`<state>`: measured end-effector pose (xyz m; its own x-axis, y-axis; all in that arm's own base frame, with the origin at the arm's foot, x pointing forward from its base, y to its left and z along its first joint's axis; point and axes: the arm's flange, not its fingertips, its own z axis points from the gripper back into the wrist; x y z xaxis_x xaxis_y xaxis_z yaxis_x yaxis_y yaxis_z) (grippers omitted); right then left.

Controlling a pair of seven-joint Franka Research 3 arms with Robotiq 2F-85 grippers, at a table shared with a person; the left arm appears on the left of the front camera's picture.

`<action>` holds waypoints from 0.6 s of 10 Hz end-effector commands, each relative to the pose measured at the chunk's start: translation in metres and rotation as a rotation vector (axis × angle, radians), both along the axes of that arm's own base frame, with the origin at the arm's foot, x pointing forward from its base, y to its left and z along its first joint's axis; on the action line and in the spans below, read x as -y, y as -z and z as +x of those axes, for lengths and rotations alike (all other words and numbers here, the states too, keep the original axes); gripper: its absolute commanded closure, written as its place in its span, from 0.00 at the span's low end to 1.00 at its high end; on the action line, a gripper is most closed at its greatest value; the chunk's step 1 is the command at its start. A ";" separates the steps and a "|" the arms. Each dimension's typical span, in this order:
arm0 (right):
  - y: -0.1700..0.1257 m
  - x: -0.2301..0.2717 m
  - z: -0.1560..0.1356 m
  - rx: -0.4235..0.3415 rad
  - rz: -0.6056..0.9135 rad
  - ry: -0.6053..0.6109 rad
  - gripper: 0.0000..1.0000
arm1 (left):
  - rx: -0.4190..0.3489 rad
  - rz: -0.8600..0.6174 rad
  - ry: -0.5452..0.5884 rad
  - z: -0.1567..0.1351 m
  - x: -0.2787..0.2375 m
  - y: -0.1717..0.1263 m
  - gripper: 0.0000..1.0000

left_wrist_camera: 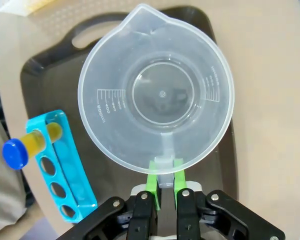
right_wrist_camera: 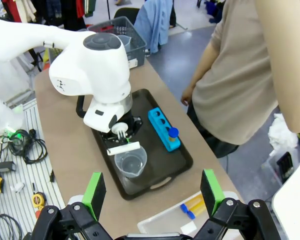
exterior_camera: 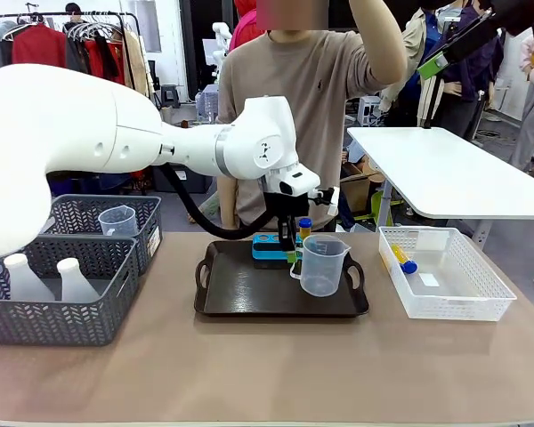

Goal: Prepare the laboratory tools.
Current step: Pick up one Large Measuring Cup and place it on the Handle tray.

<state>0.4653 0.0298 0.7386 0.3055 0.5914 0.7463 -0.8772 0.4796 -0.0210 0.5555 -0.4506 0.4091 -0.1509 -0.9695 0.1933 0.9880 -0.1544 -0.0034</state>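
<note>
A clear measuring jug [exterior_camera: 323, 264] stands upright over the right part of a dark tray [exterior_camera: 249, 298]. My left gripper [left_wrist_camera: 163, 175] is shut on the jug's handle, which sits between the green pads; the jug [left_wrist_camera: 157, 92] is empty. A blue rack [exterior_camera: 269, 249] at the tray's back holds one amber tube with a blue cap [exterior_camera: 304, 226]. Two more such tubes lie in the white basket [exterior_camera: 463, 307] on the right. Two white flasks [exterior_camera: 22, 276] stand in the near grey basket. My right gripper [right_wrist_camera: 153, 192] hangs open high above the table, holding nothing.
A second clear jug [exterior_camera: 117, 220] sits in the far grey basket [exterior_camera: 147, 209] at the left. A person [exterior_camera: 316, 89] stands at the far side behind the tray, one arm raised. A white table [exterior_camera: 445, 173] stands at the back right.
</note>
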 end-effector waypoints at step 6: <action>0.000 0.000 -0.001 0.004 -0.002 -0.001 0.00 | 0.004 -0.017 -0.015 0.013 -0.004 0.028 1.00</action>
<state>0.4653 0.0298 0.7386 0.3055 0.5914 0.7463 -0.8772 0.4796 -0.0210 0.5674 -0.4471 0.3796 -0.1327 -0.9666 0.2192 0.9902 -0.1388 -0.0125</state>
